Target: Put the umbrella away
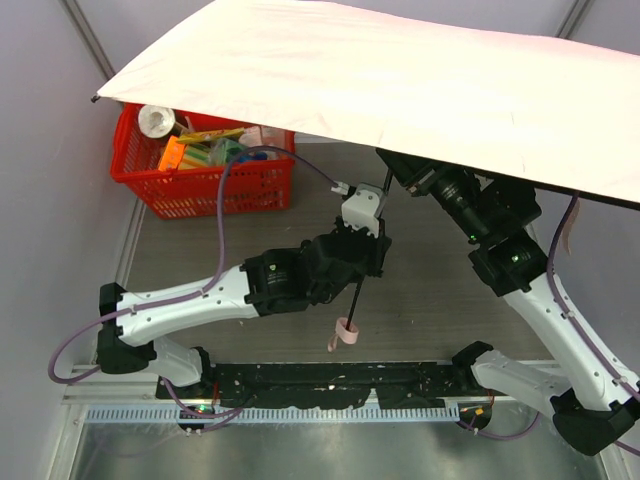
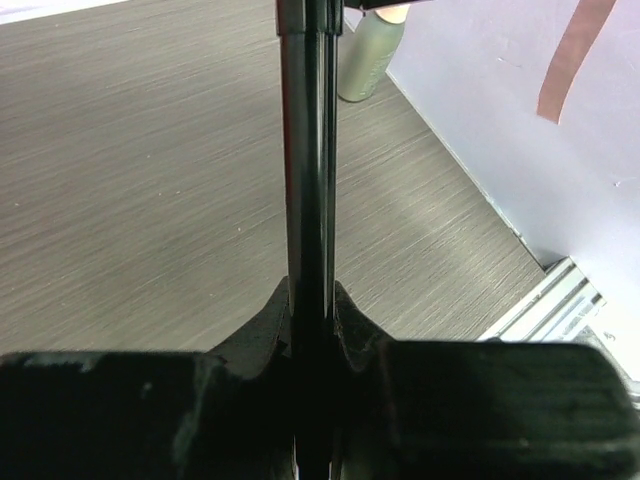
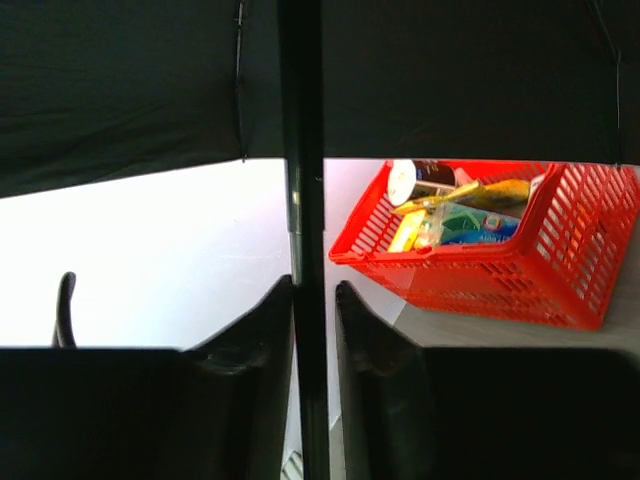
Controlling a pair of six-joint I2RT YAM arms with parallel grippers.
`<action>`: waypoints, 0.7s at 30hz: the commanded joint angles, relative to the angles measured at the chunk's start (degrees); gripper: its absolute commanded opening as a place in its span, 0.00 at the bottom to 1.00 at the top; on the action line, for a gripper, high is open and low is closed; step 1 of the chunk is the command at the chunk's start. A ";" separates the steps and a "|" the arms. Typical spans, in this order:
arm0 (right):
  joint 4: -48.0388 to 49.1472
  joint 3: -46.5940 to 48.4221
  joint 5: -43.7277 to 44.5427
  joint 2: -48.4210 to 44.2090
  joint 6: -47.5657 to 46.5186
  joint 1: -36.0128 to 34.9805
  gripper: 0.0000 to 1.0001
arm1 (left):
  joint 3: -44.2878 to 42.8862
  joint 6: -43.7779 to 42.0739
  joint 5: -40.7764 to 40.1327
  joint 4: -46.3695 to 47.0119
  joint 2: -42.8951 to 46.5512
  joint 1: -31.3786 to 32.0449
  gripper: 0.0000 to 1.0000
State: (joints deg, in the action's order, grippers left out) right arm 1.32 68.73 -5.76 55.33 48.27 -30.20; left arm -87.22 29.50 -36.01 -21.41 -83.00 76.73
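The umbrella is open. Its pale pink canopy (image 1: 400,90) spreads across the top of the top view and hides the far part of the table. Its thin black shaft (image 1: 360,285) slants down to the small pink handle and strap (image 1: 346,330). My left gripper (image 1: 370,252) is shut on the shaft (image 2: 308,150), which runs up between its fingers (image 2: 311,295). My right gripper (image 3: 312,295) sits higher on the shaft (image 3: 303,200), just under the dark underside of the canopy (image 3: 130,90). Its jaws flank the shaft with a thin gap on one side.
A red plastic basket (image 1: 205,185) full of small items stands at the back left, also in the right wrist view (image 3: 500,280). A pale green bottle (image 2: 370,50) stands by the right wall. The table's front rail (image 1: 300,410) runs along the near edge.
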 commanded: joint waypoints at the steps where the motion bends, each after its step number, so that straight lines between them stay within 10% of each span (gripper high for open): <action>1: 12.01 -2.27 -1.97 -0.31 3.58 0.22 0.06 | -1.02 -1.02 -2.14 4.27 3.90 0.53 0.00; 4: 16.50 -3.86 -5.91 -0.31 4.64 0.14 0.01 | -0.50 -0.58 0.66 4.09 5.30 0.53 0.12; 6: 25.63 -8.15 -10.30 -1.71 5.95 0.22 0.01 | 1.95 0.90 6.10 6.02 7.67 0.09 0.55; 10: 41.82 -11.86 -15.85 -4.53 9.82 0.31 0.01 | 11.61 5.83 23.58 16.29 15.48 -3.77 0.89; 21: 70.21 -12.39 -21.75 -0.50 29.85 0.66 0.01 | 25.59 24.35 52.68 43.41 19.73 -12.30 0.91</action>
State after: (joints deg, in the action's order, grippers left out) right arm 51.37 54.94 -24.95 53.58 67.33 -29.76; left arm -66.15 42.06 2.96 4.47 -61.49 67.46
